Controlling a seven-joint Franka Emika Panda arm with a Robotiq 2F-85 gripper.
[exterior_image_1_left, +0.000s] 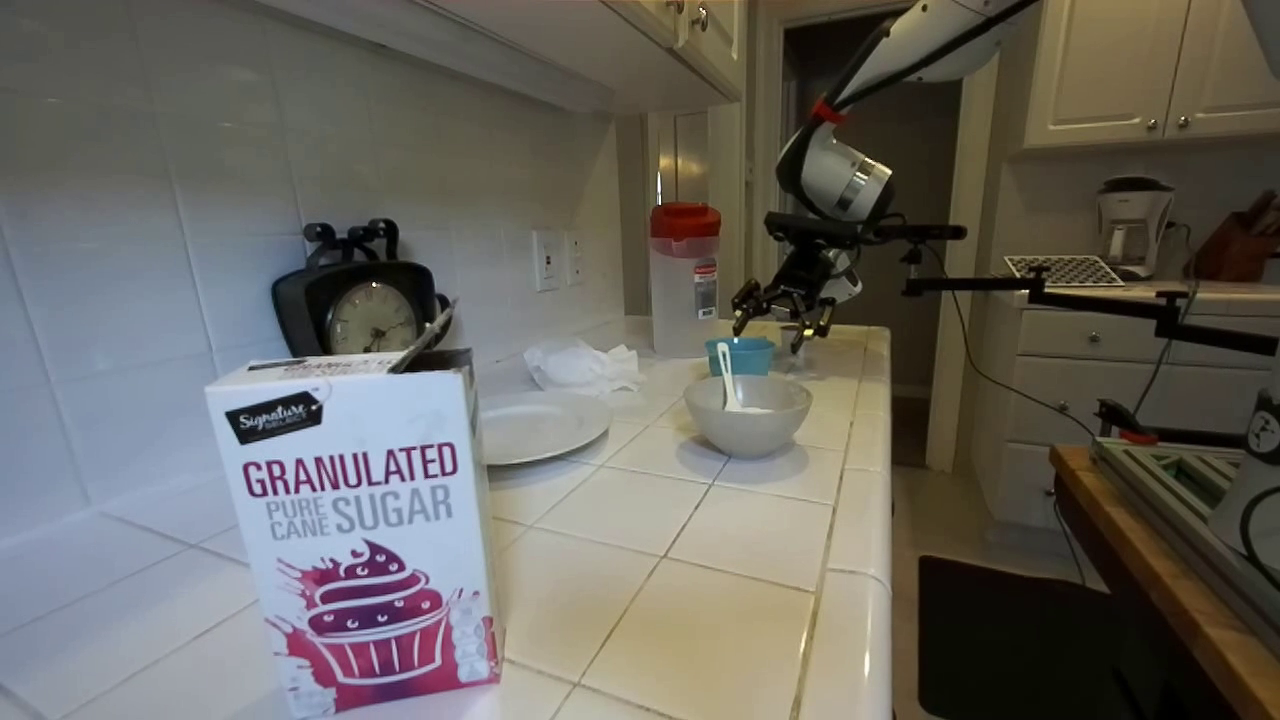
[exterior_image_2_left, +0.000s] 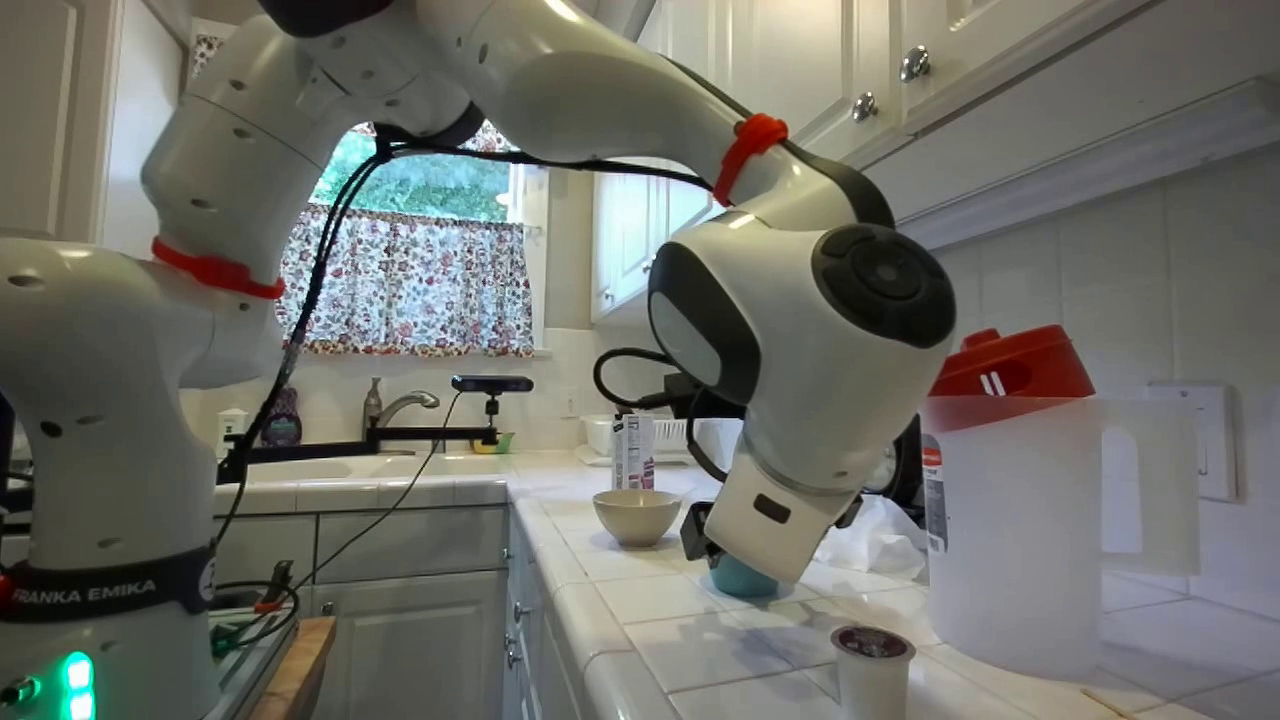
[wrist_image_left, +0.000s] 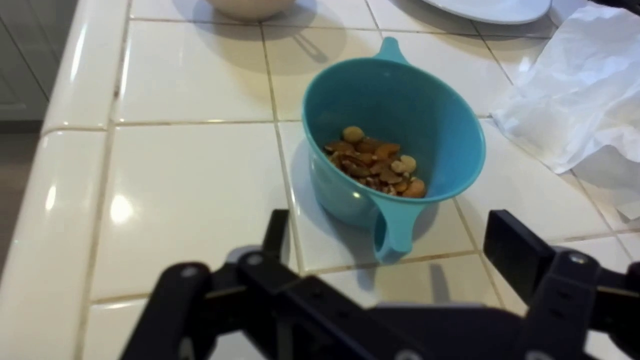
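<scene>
My gripper (wrist_image_left: 390, 220) is open and empty. In the wrist view its two black fingers stand wide apart, one on each side of the near handle of a teal cup (wrist_image_left: 334, 197), not touching it. The cup stands upright on white tiles, holds mixed nuts (wrist_image_left: 375, 165) and has a second handle on its far side. In an exterior view the gripper (exterior_image_1_left: 770, 330) hangs just above the teal cup (exterior_image_1_left: 748, 358). In an exterior view the wrist hides most of the gripper and part of the cup (exterior_image_2_left: 740, 578). A pale bowl (exterior_image_1_left: 745, 425) with a white spoon (exterior_image_1_left: 726, 375) stands close by.
A white plate (exterior_image_1_left: 545, 425) and crumpled white paper (wrist_image_left: 575, 100) lie beside the cup. A red-lidded pitcher (exterior_image_2_left: 1010, 540) and a small pod cup (exterior_image_2_left: 872, 680) stand near the arm. A sugar box (exterior_image_1_left: 360, 540), a black clock (exterior_image_1_left: 365, 310) and the counter edge (wrist_image_left: 75, 165) also show.
</scene>
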